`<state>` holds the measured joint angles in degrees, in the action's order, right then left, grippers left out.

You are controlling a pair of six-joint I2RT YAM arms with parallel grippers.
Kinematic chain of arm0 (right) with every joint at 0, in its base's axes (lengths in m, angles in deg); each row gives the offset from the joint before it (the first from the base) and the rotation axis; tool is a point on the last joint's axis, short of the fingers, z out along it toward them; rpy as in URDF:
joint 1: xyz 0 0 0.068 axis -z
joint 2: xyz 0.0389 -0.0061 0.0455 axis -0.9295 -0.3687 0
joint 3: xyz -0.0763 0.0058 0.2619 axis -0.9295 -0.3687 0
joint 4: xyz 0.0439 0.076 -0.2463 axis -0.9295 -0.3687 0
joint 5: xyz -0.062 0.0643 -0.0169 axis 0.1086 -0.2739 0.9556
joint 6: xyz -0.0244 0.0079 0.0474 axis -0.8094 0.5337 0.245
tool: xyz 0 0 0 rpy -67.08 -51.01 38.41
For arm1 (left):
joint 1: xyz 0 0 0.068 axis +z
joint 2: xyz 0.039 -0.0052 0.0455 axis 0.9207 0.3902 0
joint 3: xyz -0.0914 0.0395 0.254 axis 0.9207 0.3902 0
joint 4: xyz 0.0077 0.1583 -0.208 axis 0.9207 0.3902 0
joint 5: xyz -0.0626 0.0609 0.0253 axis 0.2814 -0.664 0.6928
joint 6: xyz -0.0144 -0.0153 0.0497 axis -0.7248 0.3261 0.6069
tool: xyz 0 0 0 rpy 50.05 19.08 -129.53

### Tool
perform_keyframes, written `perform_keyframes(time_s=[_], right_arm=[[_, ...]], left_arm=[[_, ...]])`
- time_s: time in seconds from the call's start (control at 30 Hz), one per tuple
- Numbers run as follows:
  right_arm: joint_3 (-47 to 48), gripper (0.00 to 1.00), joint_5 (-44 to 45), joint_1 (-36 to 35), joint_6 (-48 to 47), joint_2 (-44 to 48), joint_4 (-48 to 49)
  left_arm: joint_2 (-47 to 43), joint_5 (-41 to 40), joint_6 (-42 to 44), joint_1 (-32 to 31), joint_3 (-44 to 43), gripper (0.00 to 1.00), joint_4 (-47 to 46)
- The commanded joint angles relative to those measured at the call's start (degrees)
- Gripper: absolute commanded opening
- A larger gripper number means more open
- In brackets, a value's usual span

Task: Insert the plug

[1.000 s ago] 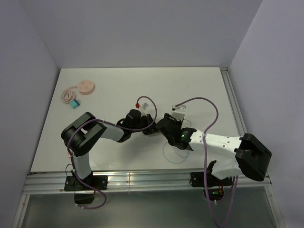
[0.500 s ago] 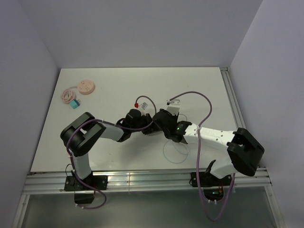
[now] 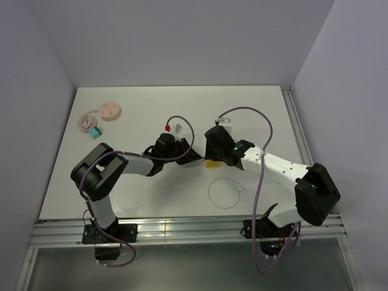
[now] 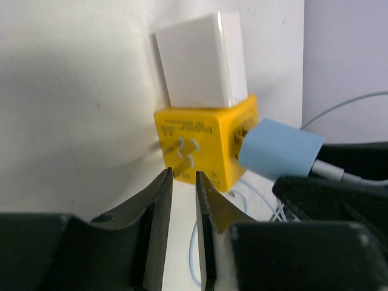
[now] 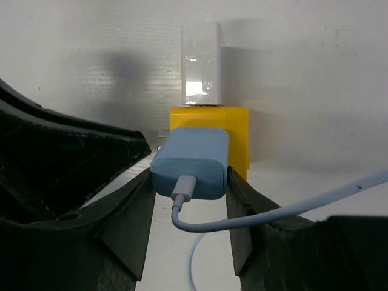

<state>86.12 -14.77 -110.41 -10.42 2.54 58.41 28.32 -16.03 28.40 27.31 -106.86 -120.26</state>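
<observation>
This has the look of a robotics lab test cell, not a home or a shop. A left arm (image 3: 98, 174) and a right arm (image 3: 279, 165) are bolted to an aluminium rail (image 3: 182, 225) along the near edge of a plain white tabletop (image 3: 151, 103). Purple cables (image 3: 245, 108) loop off them. Bare pale walls (image 3: 182, 42) box the tabletop in on three sides.

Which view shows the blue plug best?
Right wrist: the plug sits centred and close, against the yellow adapter. Left wrist shows it side-on at the right; from the top, the right arm hides it.
</observation>
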Motion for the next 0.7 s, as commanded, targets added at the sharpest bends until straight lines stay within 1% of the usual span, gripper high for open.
perform_keyframes(time_s=[0.0, 0.13, 0.27, 0.4, 0.5, 0.57, 0.63, 0.67], right_arm=[[2.70, 0.00, -5.27, 1.96, -4.80, -1.93, -8.27], [3.67, 0.00, -6.68, 3.90, -5.95, -3.51, -8.72], [5.95, 0.00, -9.92, 5.56, -8.14, -6.41, -9.42], [11.30, 0.00, -11.77, 7.15, -11.04, -10.36, -13.80], [13.51, 0.00, -11.78, 7.50, -12.63, -12.91, -15.75], [11.16, 0.00, -11.43, 7.41, -11.49, -12.48, -15.32], [7.38, 0.00, -10.99, 7.15, -10.00, -9.77, -12.16], [3.10, 0.00, -10.46, 6.80, -7.91, -8.62, -10.58]], left_arm=[[1.56, 1.09, 1.51, 0.70, -3.51, 0.27, -0.62], [3.14, 1.17, 0.99, 0.61, -4.30, 0.26, -1.85], [3.85, 0.82, 0.90, 0.70, -5.00, 0.27, -2.03], [4.73, 1.17, 0.55, 0.79, -5.27, 0.25, -2.82], [5.52, 1.53, -0.33, 0.70, -4.83, 0.25, -4.31], [5.78, 1.97, -0.77, 0.79, -4.66, 0.25, -4.84], [5.78, 2.23, -1.38, 0.70, -4.39, 0.25, -5.80], [5.78, 2.58, -1.39, 0.70, -4.48, 0.25, -5.81]])
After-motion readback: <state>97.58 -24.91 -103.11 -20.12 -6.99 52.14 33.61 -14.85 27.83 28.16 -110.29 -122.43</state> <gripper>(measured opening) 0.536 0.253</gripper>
